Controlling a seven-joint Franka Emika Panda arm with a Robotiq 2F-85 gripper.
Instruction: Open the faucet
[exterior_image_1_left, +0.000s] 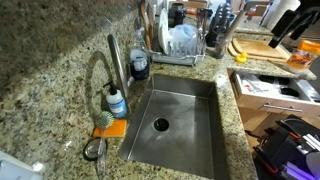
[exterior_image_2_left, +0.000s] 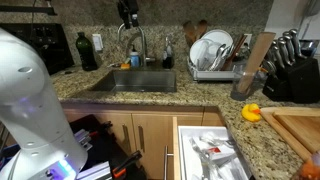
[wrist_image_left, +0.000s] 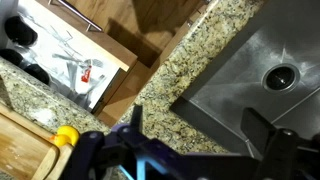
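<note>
The jaws are seen spread apart and empty in the wrist view; the faucet (exterior_image_1_left: 117, 62) is mounted at the table's (exterior_image_1_left: 50, 50) wall-side edge, behind the sink (exterior_image_1_left: 190, 115).

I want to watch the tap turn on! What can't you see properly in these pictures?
- The faucet: its handle is too small to make out in both exterior views, and the wrist view leaves the faucet out.
- The gripper: dark and blurred along the wrist view's bottom edge.
- The open drawer: contents too small, cut off by an exterior view's bottom edge.
</note>
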